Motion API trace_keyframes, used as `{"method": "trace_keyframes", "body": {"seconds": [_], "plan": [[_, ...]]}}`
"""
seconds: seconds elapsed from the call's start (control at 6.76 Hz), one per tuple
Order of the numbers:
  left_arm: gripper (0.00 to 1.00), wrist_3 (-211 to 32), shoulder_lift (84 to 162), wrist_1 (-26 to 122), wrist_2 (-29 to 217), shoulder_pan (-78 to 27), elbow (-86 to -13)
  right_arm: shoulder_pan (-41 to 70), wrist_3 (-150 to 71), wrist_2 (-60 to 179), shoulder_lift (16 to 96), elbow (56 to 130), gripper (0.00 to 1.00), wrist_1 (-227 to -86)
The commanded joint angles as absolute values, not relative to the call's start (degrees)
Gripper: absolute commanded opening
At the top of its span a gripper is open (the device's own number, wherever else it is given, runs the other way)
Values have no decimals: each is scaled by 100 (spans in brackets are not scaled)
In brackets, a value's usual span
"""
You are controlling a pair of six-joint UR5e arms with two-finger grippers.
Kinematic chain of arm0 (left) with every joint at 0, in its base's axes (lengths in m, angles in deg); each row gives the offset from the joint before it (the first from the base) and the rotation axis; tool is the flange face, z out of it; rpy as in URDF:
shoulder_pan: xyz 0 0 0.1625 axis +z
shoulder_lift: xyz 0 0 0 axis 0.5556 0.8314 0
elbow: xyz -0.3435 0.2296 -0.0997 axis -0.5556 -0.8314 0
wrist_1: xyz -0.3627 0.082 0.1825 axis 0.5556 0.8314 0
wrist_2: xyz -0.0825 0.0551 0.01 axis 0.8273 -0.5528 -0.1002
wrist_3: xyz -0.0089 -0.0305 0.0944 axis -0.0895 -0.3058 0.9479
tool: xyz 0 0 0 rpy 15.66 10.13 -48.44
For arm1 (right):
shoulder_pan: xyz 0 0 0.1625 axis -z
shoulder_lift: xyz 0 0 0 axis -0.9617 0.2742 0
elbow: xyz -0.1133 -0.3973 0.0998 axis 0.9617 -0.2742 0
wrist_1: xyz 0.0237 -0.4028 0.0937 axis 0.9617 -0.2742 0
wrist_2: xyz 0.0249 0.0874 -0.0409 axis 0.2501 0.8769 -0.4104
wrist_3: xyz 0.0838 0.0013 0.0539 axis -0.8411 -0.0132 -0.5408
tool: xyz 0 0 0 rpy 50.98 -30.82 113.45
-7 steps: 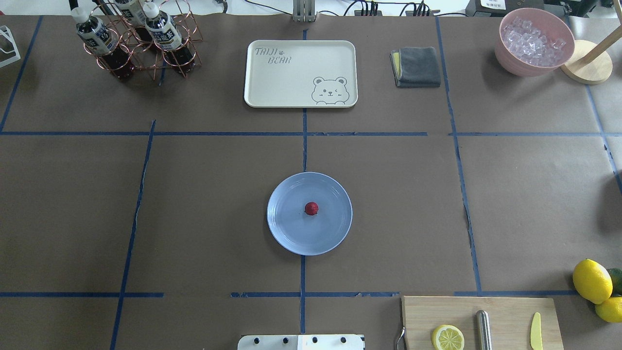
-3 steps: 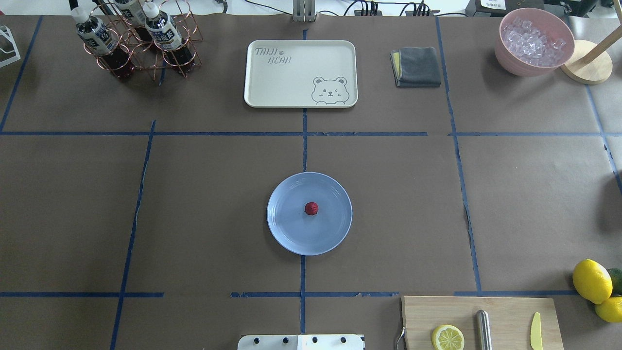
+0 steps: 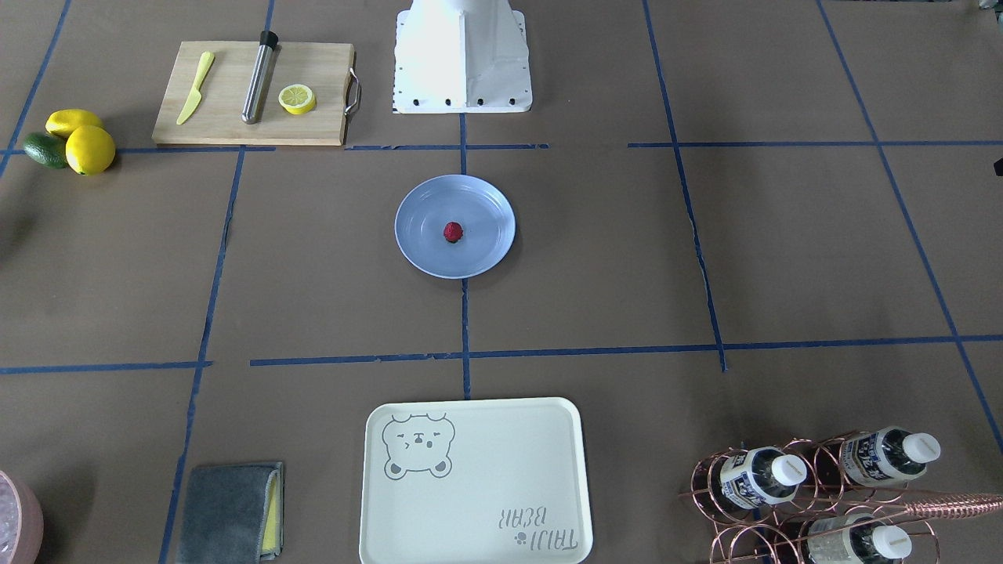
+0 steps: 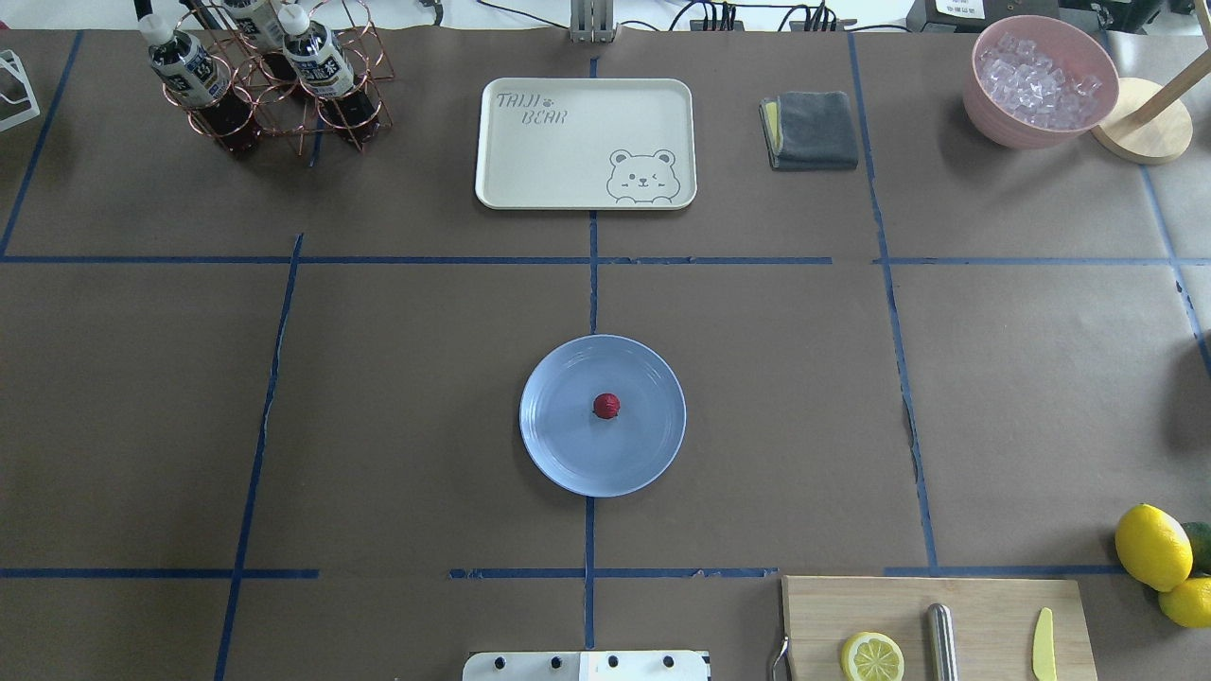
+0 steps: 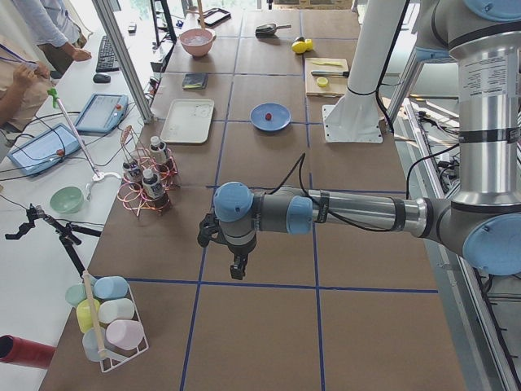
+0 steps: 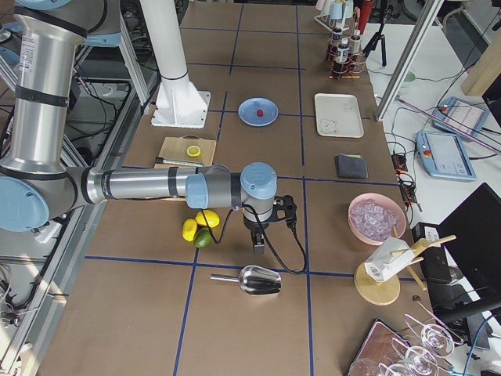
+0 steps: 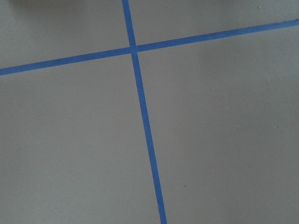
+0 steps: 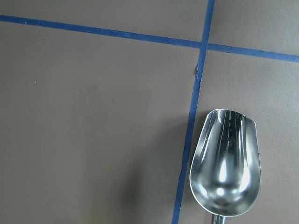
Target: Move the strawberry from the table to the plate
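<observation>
The strawberry (image 4: 606, 406) (image 3: 453, 232) lies near the middle of the light-blue plate (image 4: 568, 459) (image 3: 423, 244), which rests on the brown table (image 4: 397, 378). Both arms are out of the overhead and front views. In the exterior left view my left gripper (image 5: 238, 269) hangs over the table far from the plate (image 5: 282, 121). The exterior right view shows my right gripper (image 6: 259, 244) above the table near a metal scoop (image 6: 254, 280). I cannot tell whether either gripper is open or shut. Neither wrist view shows fingers.
A cream bear tray (image 4: 585, 142), a grey cloth (image 4: 812, 130), a bottle rack (image 4: 270, 80) and a pink ice bowl (image 4: 1039, 80) line the far side. A cutting board (image 4: 932, 624) with a lemon slice (image 4: 871, 655), and lemons (image 4: 1152, 547), sit near the base.
</observation>
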State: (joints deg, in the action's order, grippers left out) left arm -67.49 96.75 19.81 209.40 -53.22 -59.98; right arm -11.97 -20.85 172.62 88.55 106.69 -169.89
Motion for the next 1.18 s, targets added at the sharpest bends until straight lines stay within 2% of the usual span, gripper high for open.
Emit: {"method": "trace_keyframes", "body": {"seconds": [0.0, 1.04], "plan": [[100, -6743, 9732, 1970, 20941, -5308, -5969, -1196, -2030, 17277, 8872, 10545, 100, -16968], [100, -6761, 9820, 1970, 20932, -5308, -5968, -1196, -2038, 17313, 8855, 10562, 100, -16959]]}}
